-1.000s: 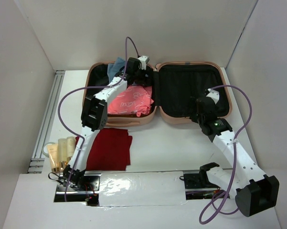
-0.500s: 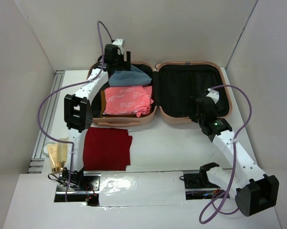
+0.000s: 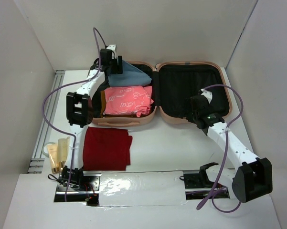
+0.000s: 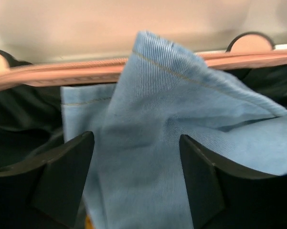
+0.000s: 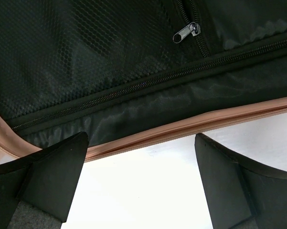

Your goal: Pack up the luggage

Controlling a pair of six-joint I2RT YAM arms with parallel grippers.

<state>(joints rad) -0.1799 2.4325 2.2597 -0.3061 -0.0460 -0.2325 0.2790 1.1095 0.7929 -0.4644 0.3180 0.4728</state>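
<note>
The left jaws stand released, blue cloth (image 4: 181,109) between them inside the luggage (image 4: 62,76). The right jaws gape too, luggage rim and surface (image 5: 148,191) just ahead.

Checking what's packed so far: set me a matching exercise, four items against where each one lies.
Items:
1 blue cloth
2 pink cloth
3 red cloth
4 tubes

Places:
A on the table, in front of the luggage
B luggage's left half, far end
C on the table, left of the red cloth
D luggage's left half, near side

Pairs: 1-B; 2-D; 3-A; 4-C
</note>
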